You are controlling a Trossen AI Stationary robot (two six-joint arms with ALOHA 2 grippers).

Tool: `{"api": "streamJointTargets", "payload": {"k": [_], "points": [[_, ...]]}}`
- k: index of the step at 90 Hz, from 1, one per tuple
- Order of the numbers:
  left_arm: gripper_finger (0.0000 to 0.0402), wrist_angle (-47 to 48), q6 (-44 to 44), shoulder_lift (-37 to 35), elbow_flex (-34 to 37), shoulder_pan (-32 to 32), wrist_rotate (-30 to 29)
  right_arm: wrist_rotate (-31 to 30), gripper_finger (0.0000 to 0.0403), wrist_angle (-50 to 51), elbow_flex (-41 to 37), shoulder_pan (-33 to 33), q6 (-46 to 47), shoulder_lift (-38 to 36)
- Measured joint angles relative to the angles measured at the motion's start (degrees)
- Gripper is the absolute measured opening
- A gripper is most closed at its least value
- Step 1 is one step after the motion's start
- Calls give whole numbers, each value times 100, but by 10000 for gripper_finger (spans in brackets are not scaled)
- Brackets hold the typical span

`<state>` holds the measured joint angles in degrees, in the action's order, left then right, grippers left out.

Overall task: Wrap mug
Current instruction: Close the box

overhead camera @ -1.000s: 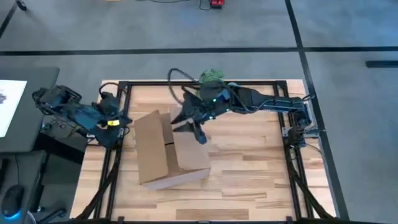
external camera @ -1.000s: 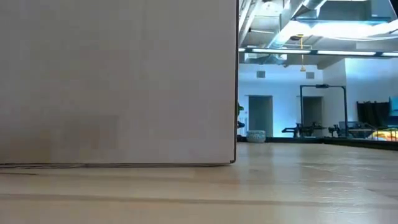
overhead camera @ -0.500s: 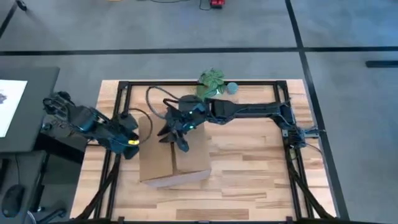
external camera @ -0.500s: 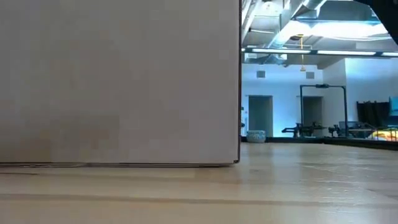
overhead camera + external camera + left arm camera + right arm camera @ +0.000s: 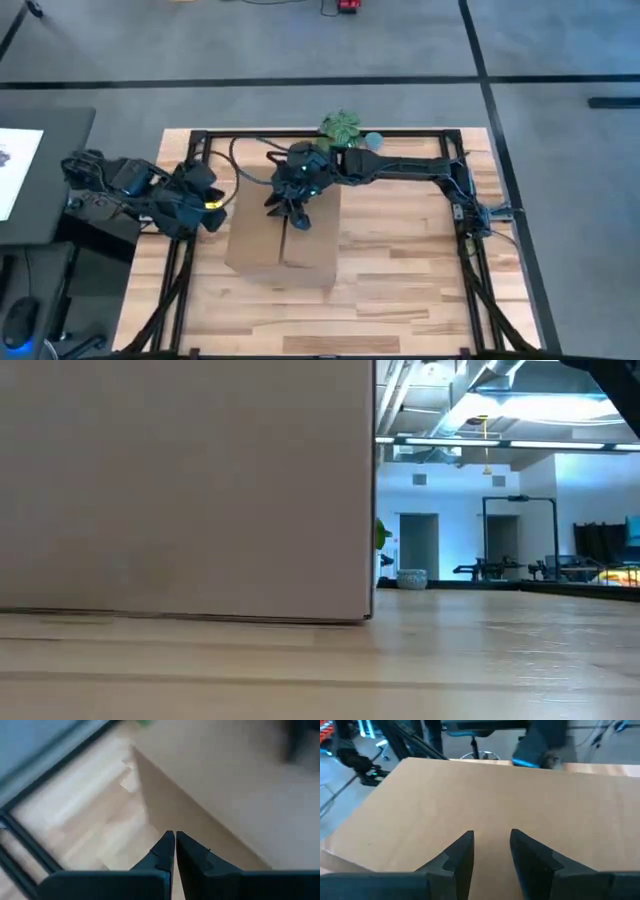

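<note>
A closed cardboard box (image 5: pixel 283 236) is sitting on the wooden surface (image 5: pixel 400 260), filling most of the low view, so the mug is not showing in any view and is probably inside it. The right end effector (image 5: pixel 291 215) is hovering over the box's top near the flap seam, its fingers narrowly parted and holding nothing, seemingly placed to press the flaps flat. The left end effector (image 5: pixel 213 208) is waiting just beside the box's left edge with fingers closed and empty.

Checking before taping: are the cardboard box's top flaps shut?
Shut: the cardboard box shows flat flaps meeting at a centre seam, right gripper above them.
</note>
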<state>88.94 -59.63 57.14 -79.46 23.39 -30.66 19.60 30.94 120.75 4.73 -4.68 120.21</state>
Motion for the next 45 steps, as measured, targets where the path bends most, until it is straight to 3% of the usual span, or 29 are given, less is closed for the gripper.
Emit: {"api": "streamJointTargets", "payload": {"k": [9,15,45], "points": [[0,-218,-135,3,-90,196,659,-26,122,54,0,109,-174,0],[0,-446,-312,92,-90,421,758,-40,122,51,0,165,-351,2],[0,-601,-917,1123,-118,975,-125,-82,122,292,-14,378,54,-362]]}}
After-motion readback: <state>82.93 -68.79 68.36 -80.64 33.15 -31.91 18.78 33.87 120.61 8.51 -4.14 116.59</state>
